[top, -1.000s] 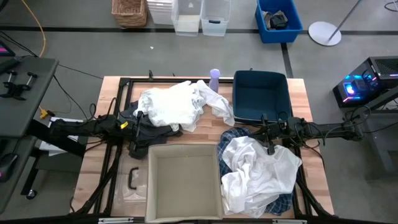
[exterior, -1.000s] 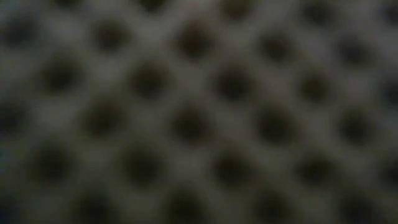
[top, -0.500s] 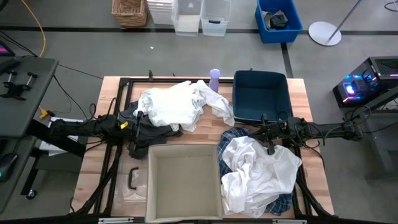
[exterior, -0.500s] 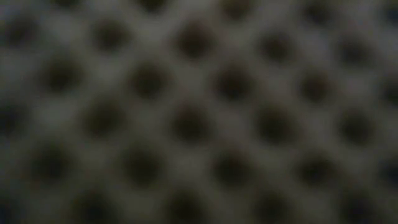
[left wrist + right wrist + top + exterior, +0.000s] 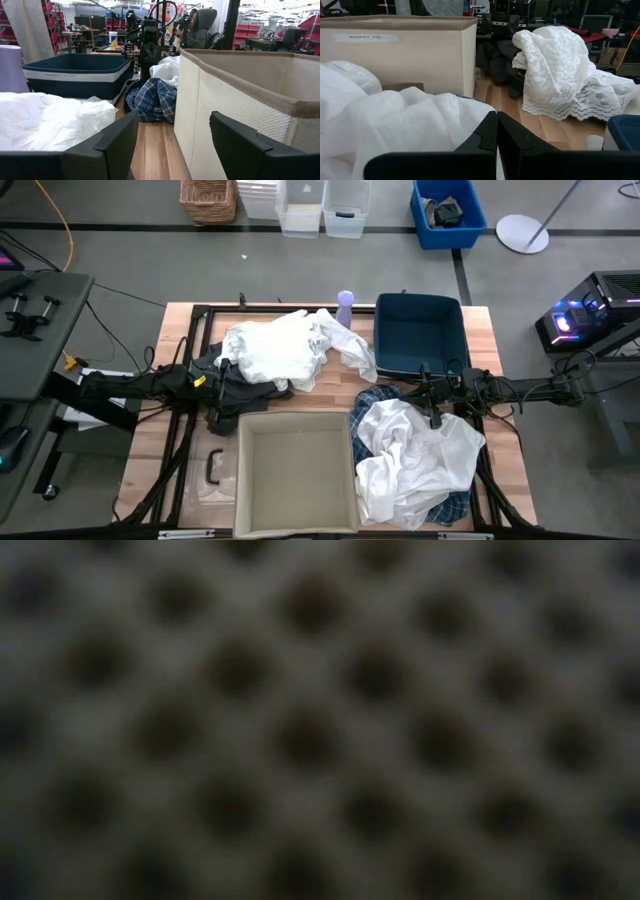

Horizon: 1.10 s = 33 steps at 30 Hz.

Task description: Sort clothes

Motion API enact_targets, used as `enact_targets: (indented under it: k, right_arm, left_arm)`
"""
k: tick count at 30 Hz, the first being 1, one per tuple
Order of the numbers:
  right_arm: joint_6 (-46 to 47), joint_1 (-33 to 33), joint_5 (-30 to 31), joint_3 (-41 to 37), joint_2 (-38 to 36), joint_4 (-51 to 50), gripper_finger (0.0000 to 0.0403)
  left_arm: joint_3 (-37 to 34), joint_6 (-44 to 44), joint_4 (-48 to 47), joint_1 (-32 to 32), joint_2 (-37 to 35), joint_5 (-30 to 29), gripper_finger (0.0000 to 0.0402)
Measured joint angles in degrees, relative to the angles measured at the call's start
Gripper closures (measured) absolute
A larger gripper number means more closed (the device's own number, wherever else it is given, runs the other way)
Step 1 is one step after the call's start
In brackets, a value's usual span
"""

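Note:
A white lace garment [image 5: 280, 350] lies heaped at the table's far left, partly over dark garments [image 5: 250, 392]. A white garment [image 5: 410, 455] lies on a blue-and-white plaid shirt [image 5: 376, 398] at the near right. My left gripper [image 5: 222, 402] is open and empty, low beside the dark garments and the beige box's far left corner; its fingers [image 5: 172, 132] stand wide apart over bare wood. My right gripper [image 5: 428, 402] is shut [image 5: 496, 131] just over the white garment's far edge [image 5: 410, 120]. My right gripper is shut with nothing between its fingers. It is right over the white garment [image 5: 435, 107], and I cannot tell whether it touches the cloth.
A beige fabric box [image 5: 297, 420] stands at the near middle, its mesh wall filling the low view [image 5: 320, 720]. A dark blue bin [image 5: 420, 330] stands at the far right, with a purple bottle [image 5: 345, 308] beside it. A person [image 5: 200, 30] sits beyond the table.

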Motion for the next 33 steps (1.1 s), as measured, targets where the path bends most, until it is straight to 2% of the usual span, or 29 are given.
enact_targets:
  k: [14,21,23,26,28,30,31,33]
  right_arm:
    - [-0.16,0.0,0.0,-0.02,0.0,0.0,0.0402]
    - [-18.55,-0.06,1.37,-0.03,0.0,0.67,0.0402]
    - [-18.31,-0.04,1.9,-0.04,0.1,7.76,0.0402]
    - [-2.08,-0.07,1.51,-0.04,0.2,33.28,0.0402]
    - [10.36,-0.07,5.62,-0.04,0.33,52.19,0.0402]
    - [15.09,-0.07,10.36,0.0,0.65,65.96,0.0402]
    - [14.69,-0.08,10.29,0.19,0.82,69.87,0.0402]
    - [14.46,-0.05,6.63,2.82,2.03,70.75,0.0402]
  left_arm:
    - [0.0,0.0,-0.01,0.0,0.0,0.02,0.0167]
    - [0.0,-0.01,0.01,0.0,0.01,0.0,0.0167]
    - [0.0,-0.02,-0.01,0.0,0.0,-0.01,0.0167]
    - [0.0,-0.01,0.03,0.0,0.01,0.0,0.0167]
    - [0.0,-0.02,0.01,0.0,0.0,0.01,0.0167]
    - [0.0,0.0,0.03,0.0,0.01,0.01,0.0167]
    - [0.0,-0.02,-0.01,0.0,0.0,0.02,0.0167]
    - [0.0,0.0,0.02,0.0,0.05,-0.04,0.0167]
